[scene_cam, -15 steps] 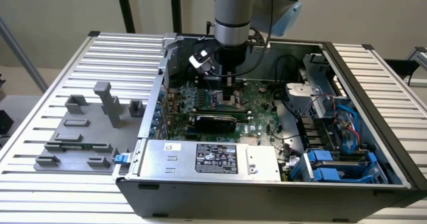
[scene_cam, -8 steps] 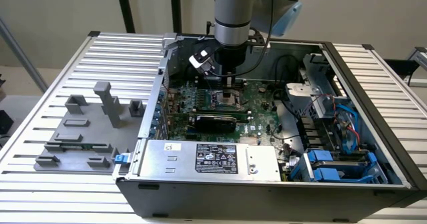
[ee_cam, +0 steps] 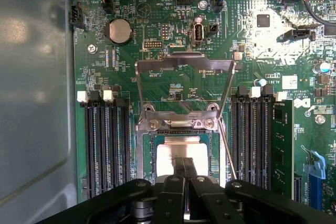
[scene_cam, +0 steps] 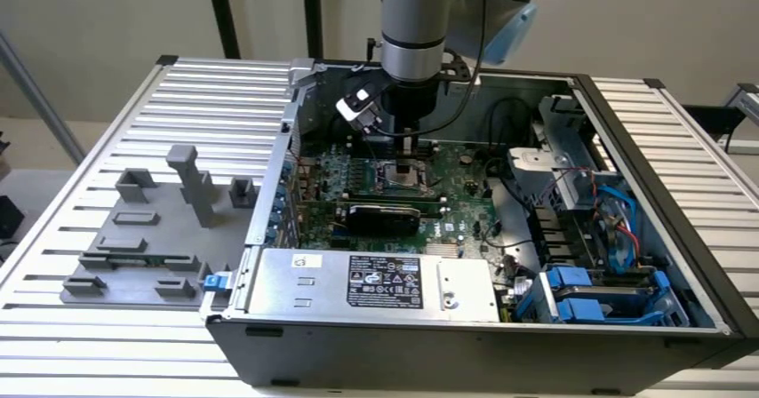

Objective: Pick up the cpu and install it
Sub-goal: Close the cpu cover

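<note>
While the small square cpu with its silvery metal top plate (ee_cam: 181, 154) is lying flat inside the dark square socket (scene_cam: 397, 172), in the upper middle of the exterior view, the black two-fingered gripper (ee_cam: 184, 167) is hanging straight down over it. Its fingers are clenched together with nothing between them, their tips above the plate; whether they are touching cannot be told. The hinged steel load frame (ee_cam: 184, 72) is standing open on the green motherboard (ee_cam: 157, 35), probably to leave the socket free from above.

Gripper (scene_cam: 407, 147) low inside open computer case (scene_cam: 475, 349), over motherboard (scene_cam: 458, 204) (grey fixture blocks (scene_cam: 142, 238) at exterior view's left).
</note>
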`<state>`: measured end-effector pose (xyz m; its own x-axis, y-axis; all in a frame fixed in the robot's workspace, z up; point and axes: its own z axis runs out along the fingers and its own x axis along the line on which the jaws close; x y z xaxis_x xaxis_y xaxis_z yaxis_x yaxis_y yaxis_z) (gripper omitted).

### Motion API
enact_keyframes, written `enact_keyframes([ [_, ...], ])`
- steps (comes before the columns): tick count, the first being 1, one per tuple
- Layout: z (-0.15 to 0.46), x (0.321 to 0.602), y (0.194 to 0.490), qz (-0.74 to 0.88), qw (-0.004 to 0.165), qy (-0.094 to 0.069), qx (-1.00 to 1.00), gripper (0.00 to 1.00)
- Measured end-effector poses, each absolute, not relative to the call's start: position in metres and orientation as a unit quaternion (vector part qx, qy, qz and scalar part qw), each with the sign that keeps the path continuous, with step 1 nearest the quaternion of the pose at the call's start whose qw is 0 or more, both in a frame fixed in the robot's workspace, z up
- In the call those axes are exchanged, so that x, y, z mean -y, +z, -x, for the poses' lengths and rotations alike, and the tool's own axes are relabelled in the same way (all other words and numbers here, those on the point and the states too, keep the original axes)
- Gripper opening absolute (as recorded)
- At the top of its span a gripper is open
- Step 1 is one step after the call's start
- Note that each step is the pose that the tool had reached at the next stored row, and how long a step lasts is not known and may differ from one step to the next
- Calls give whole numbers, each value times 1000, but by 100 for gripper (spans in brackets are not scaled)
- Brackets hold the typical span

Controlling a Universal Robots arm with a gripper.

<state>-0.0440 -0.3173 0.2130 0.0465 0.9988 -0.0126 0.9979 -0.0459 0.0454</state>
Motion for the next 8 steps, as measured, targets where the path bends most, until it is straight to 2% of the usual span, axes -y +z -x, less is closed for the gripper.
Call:
enact_keyframes([
  [8, 44, 317, 213, -723, 21, 11, -690, 11],
])
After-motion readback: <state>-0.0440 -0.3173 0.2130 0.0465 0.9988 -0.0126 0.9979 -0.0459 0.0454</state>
